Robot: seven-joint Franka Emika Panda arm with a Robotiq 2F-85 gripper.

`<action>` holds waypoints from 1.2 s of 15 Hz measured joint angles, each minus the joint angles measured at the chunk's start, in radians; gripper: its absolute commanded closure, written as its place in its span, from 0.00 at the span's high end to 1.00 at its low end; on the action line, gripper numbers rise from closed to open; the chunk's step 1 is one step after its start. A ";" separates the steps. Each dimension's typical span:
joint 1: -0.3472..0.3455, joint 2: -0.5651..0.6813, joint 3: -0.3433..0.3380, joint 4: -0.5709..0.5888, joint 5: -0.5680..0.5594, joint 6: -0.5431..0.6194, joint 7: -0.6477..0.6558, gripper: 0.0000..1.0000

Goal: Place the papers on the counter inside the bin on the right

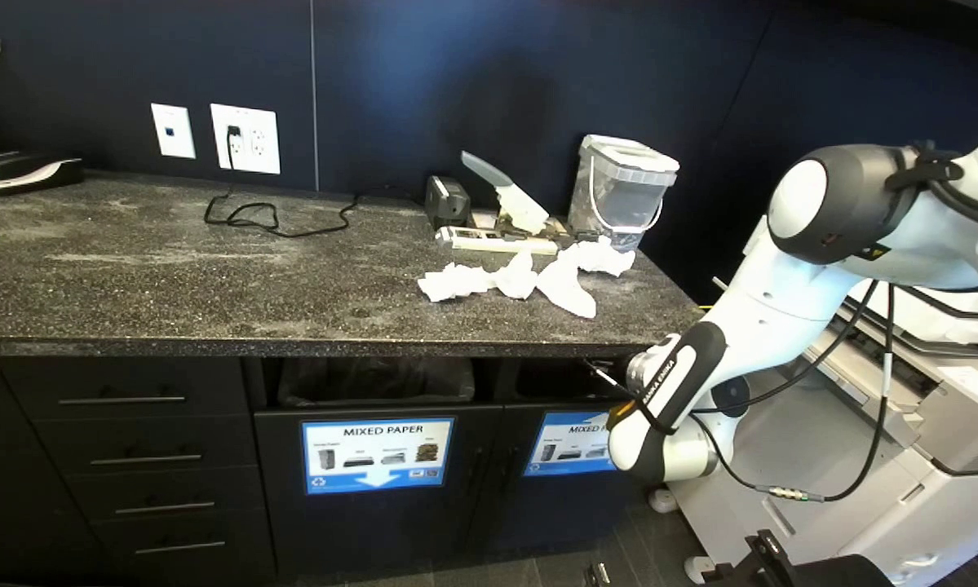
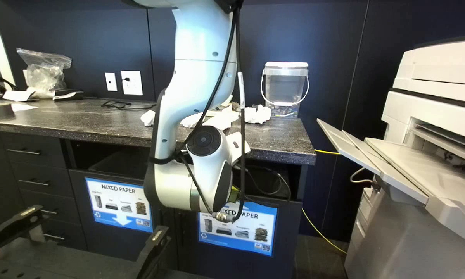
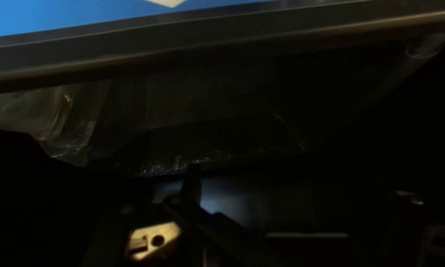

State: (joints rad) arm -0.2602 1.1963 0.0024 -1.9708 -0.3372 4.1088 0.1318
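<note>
While two black brackets stood nearest in an exterior view, the one white arm was bent in front of the bin on the right. The gripper was sunk in shadow in the wrist view; one finger showed, and whether the jaws stood wide or narrow, or held anything, could not be told. That bin held a clear, creased liner, its depth too dark to read. The bin on the left had a liner too, its contents hidden. Each carried one MIXED PAPER label, two in all, and four drawer handles lined up beside them. Above, on the counter, lay at least four crumpled white papers, bunched so closely that an exact count was unclear. Just behind them sat one pale device with a raised lever and one lidded tub, small mixed pieces at its bottom. Farthest back, the wall bore two white plates.
</note>
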 measured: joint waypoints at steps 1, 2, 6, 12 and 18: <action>0.000 -0.022 -0.007 -0.026 -0.011 -0.007 -0.007 1.00; 0.000 -0.046 -0.013 -0.054 -0.022 -0.021 -0.012 1.00; 0.008 -0.181 -0.034 -0.179 -0.049 -0.165 -0.051 1.00; 0.042 -0.458 -0.061 -0.366 -0.048 -0.520 -0.171 1.00; 0.082 -0.748 -0.097 -0.426 -0.043 -0.783 -0.311 1.00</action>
State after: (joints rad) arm -0.1787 0.4485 -0.0946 -2.3973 -0.3798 3.3254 -0.1791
